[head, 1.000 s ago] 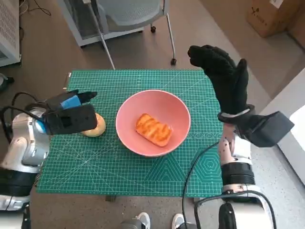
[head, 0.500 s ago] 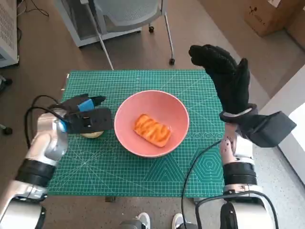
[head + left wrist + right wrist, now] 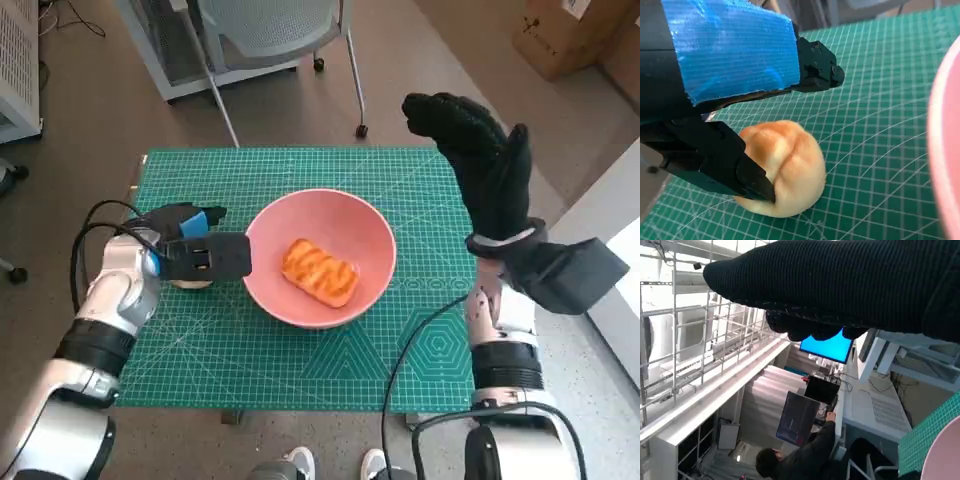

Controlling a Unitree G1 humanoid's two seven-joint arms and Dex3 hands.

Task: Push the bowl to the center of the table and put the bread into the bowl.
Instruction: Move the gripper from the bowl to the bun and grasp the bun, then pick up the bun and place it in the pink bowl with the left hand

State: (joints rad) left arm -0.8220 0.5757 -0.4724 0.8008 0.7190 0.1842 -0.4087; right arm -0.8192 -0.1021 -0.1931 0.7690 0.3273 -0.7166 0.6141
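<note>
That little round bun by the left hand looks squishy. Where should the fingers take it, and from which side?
Probably across the round bun's domed middle, coming from above. It sits alone on the green mat, beside the pink bowl, so its sides look free. The left hand already hangs over it, fingers at one flank.

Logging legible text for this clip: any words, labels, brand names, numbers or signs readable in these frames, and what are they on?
None can be read.
Cardboard box: a pale label at its top edge, too small to read.
Green cutting mat: printed grid lines and shapes only, no legible figures.
Blue screen: a bright patch, no text visible.
Blue tape on the left hand: blank.
Pink bowl: unmarked.
</note>
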